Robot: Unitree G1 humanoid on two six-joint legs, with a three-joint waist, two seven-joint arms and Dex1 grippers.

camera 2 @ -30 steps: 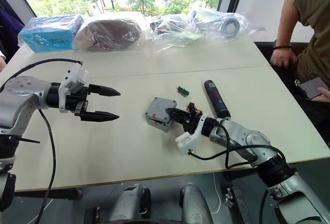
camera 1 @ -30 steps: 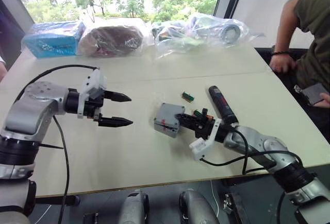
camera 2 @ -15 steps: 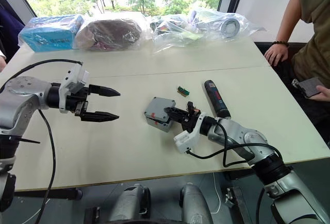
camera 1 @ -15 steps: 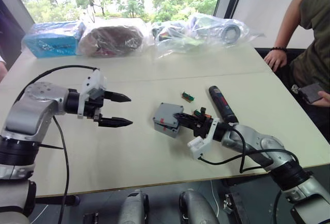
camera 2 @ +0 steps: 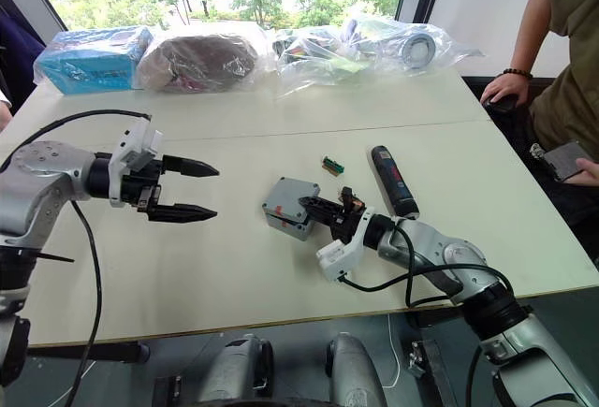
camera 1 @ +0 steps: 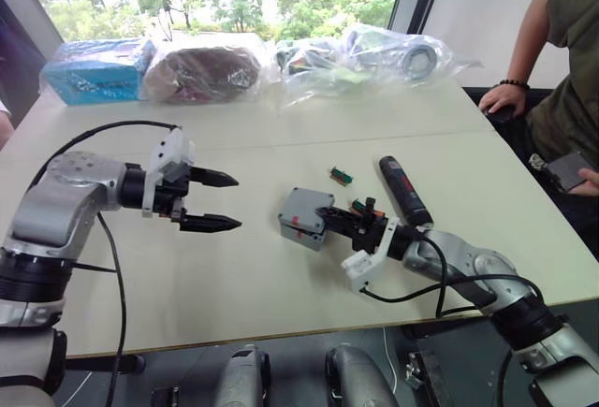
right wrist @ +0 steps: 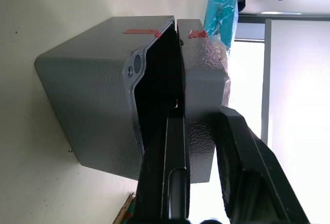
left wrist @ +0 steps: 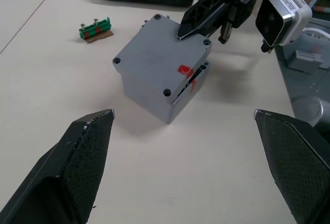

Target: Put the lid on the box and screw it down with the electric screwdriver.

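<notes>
Lid (left wrist: 160, 50): on box (left wrist: 181, 96), one edge pinched by right gripper (camera 1: 328, 213). Left gripper (camera 1: 221, 201): spread wide, well apart. Screwdriver (camera 1: 402, 189): on table (camera 1: 234, 276).

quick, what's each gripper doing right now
Left gripper: open, holding nothing, off to the side of the box.
Right gripper: shut on the lid, one finger under its edge, one on top.
</notes>
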